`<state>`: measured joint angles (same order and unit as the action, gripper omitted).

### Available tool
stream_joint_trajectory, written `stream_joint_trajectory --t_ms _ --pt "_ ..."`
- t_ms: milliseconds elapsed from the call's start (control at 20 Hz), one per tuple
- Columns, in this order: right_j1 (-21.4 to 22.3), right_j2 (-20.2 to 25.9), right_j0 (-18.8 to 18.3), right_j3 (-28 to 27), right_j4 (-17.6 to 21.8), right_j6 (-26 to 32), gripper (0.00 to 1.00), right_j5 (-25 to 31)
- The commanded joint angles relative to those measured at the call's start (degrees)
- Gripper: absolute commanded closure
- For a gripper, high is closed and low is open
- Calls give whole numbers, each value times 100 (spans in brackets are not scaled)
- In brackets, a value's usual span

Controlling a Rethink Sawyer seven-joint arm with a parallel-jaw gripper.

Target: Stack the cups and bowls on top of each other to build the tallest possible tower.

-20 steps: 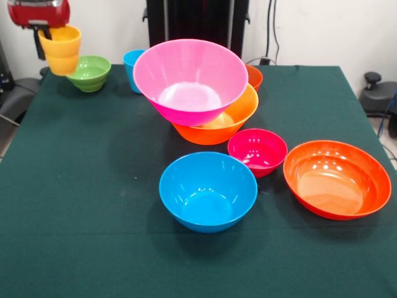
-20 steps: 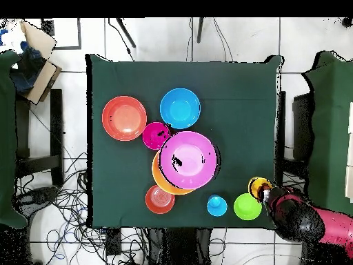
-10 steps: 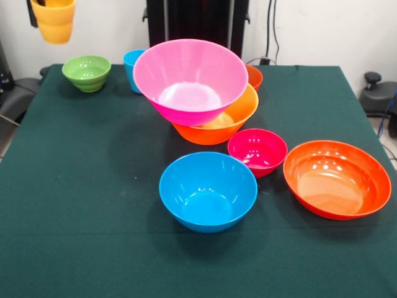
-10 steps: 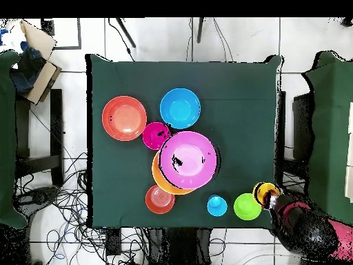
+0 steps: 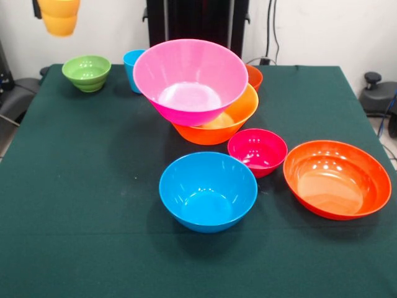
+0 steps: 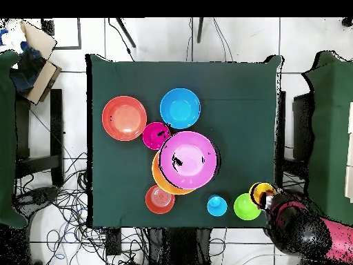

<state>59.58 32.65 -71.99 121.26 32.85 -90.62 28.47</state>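
Front view: yellow-orange cup held aloft by rim, end effector clamped on it; plastic judged light, slippery.

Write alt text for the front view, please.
A big pink bowl sits tilted in a big orange bowl on a green-clothed table, ringed by smaller bowls. A yellow-orange cup hangs in the air at top left.
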Motion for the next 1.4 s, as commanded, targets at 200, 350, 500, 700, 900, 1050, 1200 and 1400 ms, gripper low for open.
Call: stream_joint_trajectory --t_ms 200,350,500,700,900,1050,1200,1400 --pt "579 -585 824 691 -25 -780 100 154" --pt "724 -859 1137 817 -39 -1055 100 199" --pt "811 -1062 1361 900 -93 -1235 100 155" --pt "979 -1330 1663 1028 -239 -1447 100 154" --pt "969 -1676 2033 1108 -426 -1833 100 286" --pt "863 -1905 2389 1075 -420 -2157 100 200" --pt "741 -2117 2671 996 -437 -2416 100 169" --pt "541 -2268 3001 793 -502 -2647 100 226"
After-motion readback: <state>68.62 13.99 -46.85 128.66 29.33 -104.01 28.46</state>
